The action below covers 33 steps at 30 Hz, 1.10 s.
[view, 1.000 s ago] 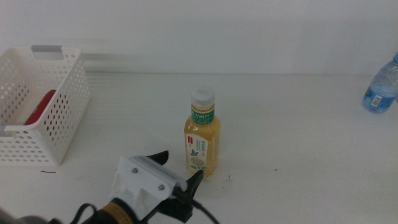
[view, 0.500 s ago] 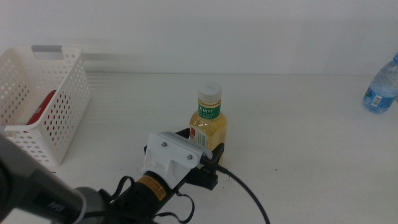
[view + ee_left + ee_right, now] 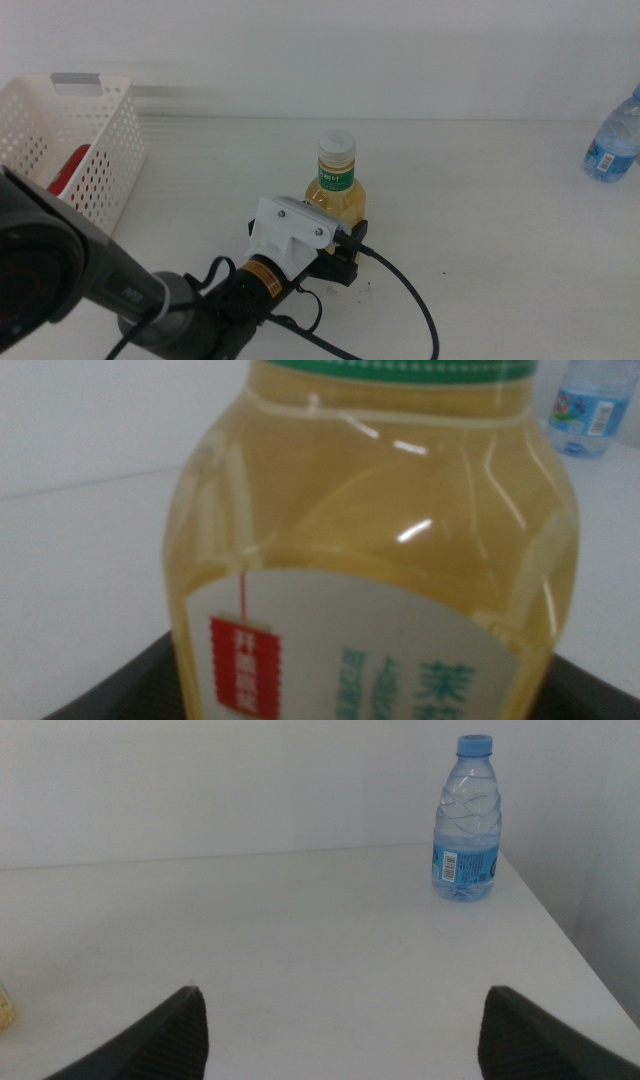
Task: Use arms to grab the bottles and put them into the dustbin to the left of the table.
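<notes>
The yellow-tea bottle [image 3: 337, 185] with a white cap stands upright on the table [image 3: 480, 220] at the middle. My left gripper [image 3: 338, 250] comes in from the lower left, open, with a jaw on either side of the bottle's lower body. In the left wrist view the bottle [image 3: 370, 560] fills the picture between the jaws. The small water bottle [image 3: 612, 138] stands at the far right edge and shows in the right wrist view [image 3: 465, 820]. My right gripper [image 3: 345, 1040] is open and empty, well above the table. The red cola can [image 3: 68, 168] lies inside the white dustbin [image 3: 95, 150] at the left.
The left arm's black cable [image 3: 405, 300] trails over the table in front of the tea bottle. The table's right edge [image 3: 560, 940] runs close beside the water bottle. A white wall stands behind the table.
My left gripper has moved forward from the front edge to the tea bottle and now has its jaws around it. The bottle has shifted slightly back and right.
</notes>
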Motion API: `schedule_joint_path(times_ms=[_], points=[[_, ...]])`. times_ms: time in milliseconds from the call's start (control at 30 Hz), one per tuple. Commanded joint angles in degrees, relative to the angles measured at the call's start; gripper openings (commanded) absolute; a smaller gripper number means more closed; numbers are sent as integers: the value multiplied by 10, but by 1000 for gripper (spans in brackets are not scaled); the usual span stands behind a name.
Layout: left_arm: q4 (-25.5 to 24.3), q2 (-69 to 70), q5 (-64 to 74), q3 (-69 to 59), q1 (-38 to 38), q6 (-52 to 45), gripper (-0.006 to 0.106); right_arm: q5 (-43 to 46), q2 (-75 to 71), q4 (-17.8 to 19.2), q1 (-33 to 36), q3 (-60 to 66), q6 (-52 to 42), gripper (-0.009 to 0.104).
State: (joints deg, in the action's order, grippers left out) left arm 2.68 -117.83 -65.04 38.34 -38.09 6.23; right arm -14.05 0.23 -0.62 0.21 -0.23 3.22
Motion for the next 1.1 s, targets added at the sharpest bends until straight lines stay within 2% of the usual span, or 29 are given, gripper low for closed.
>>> schedule_joint_path(times_ms=[0,133,200,300,367,467,500,600,667,733,867,1067], points=[[-32,-1,11,10,19,18,94,4,-2,6,-3,2,-2,93],[-140,-1,42,31,55,63,94,4,-2,6,-3,2,-2,93],[-176,-1,43,39,68,73,94,4,-2,6,-3,2,-2,93],[-198,-1,46,47,80,77,93,4,-2,6,-3,2,-2,93],[-197,-1,40,47,85,80,88,4,-2,6,-3,2,-2,93],[-202,2,18,47,97,120,73,4,-2,6,-3,2,-2,93],[-214,6,12,47,103,136,64,4,-2,6,-3,2,-2,93],[-273,37,32,46,118,157,40,4,-2,6,-3,2,-2,93],[-321,81,74,46,125,188,24,4,-2,6,-3,2,-2,93],[-349,134,145,46,125,216,12,4,-2,6,-3,2,-2,93],[-356,264,313,50,124,248,-1,4,-2,6,-3,2,-2,93],[-358,389,587,112,124,270,-1,4,-2,6,-3,2,-2,93]])
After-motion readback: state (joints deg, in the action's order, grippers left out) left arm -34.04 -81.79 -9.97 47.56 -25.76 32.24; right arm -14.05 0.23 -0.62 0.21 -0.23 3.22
